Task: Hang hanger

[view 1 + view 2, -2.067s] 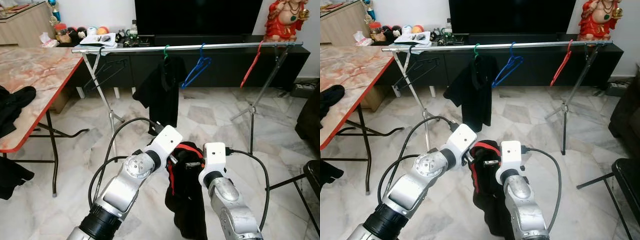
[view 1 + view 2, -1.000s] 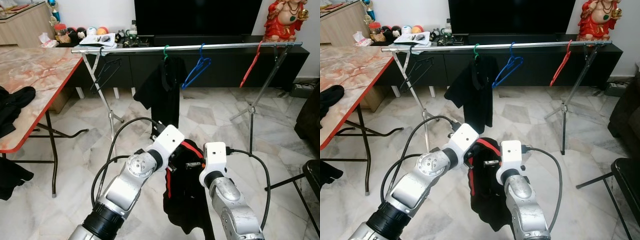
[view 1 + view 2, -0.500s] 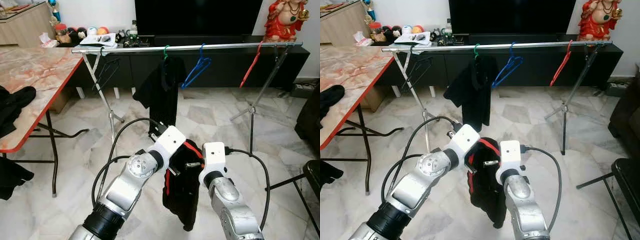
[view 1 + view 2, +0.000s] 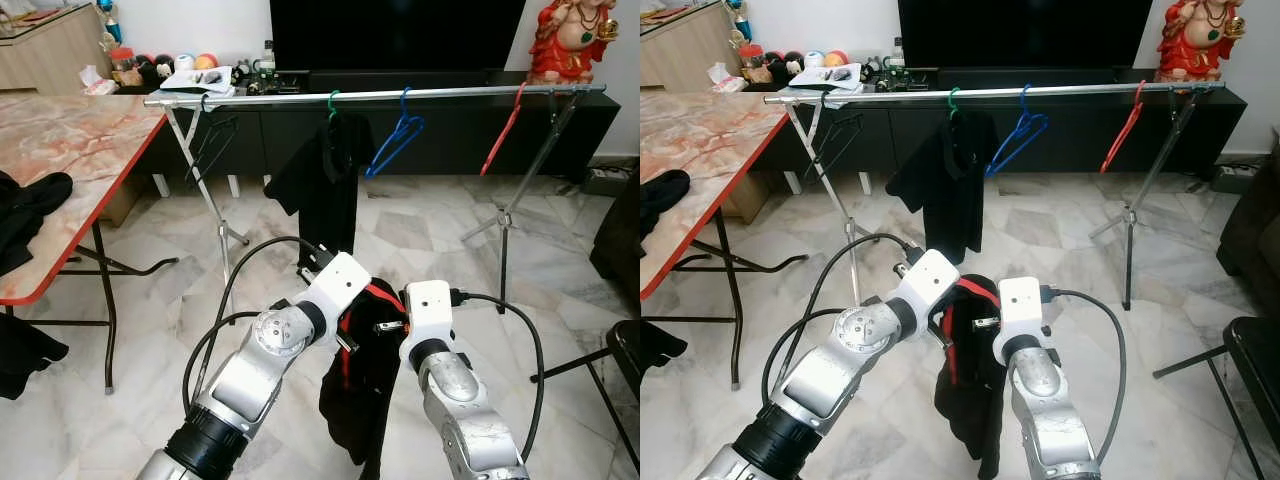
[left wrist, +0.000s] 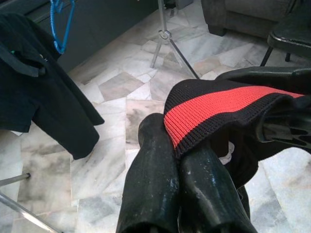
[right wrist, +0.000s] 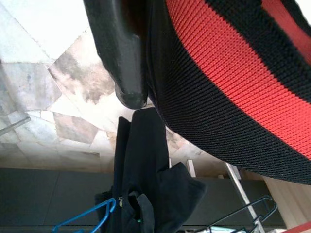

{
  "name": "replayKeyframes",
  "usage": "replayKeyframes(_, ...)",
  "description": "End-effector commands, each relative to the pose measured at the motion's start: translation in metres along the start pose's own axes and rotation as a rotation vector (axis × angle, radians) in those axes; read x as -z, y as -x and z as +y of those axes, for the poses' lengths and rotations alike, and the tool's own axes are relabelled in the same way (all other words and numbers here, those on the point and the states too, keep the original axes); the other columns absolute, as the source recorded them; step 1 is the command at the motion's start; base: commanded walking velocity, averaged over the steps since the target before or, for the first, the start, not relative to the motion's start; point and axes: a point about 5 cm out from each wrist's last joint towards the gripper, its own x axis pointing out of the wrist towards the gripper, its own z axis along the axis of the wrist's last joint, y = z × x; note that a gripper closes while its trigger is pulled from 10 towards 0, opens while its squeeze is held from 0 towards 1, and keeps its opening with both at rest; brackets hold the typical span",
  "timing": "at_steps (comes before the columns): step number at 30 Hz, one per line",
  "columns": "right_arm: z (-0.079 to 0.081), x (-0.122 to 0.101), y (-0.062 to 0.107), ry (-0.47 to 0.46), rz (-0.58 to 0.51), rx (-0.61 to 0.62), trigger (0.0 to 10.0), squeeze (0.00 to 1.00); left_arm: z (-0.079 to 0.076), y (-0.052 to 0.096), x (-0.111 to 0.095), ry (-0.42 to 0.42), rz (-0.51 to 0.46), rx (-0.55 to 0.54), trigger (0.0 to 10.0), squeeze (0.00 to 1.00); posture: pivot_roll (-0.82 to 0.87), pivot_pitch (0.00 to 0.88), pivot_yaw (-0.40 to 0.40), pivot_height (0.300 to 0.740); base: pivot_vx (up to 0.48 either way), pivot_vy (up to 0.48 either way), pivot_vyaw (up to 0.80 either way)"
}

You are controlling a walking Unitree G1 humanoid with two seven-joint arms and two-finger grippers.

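Both grippers were holding a black garment with a red-striped collar [image 4: 362,350] low in front of the robot, well short of the clothes rail [image 4: 380,95]. The left gripper [image 5: 177,160] had its fingers pressed together on the collar band; the right gripper [image 6: 141,73] also pinched the collar. A black shirt [image 4: 325,180], an empty blue hanger [image 4: 395,135] and a red hanger [image 4: 503,125] hung on the rail. No hanger could be made out inside the held garment. Risk, in my judgement: the loose fabric could slide from either pinch, or the dangling hem snag. No containers were noted.
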Motion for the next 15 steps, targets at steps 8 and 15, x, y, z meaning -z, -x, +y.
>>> replayKeyframes(8,0.011,0.012,0.021,0.023,0.115,-0.127,10.0,0.0,0.0,-0.001,0.002,-0.02,0.021,0.012,0.0,0.0,0.1,0.067,0.021,0.74,0.0,0.0,0.0)
replayKeyframes(15,0.001,0.014,0.027,0.094,0.115,-0.062,10.0,0.0,-0.001,-0.001,0.003,-0.022,0.025,0.02,0.0,0.0,0.1,0.069,0.022,0.74,0.0,0.0,0.0)
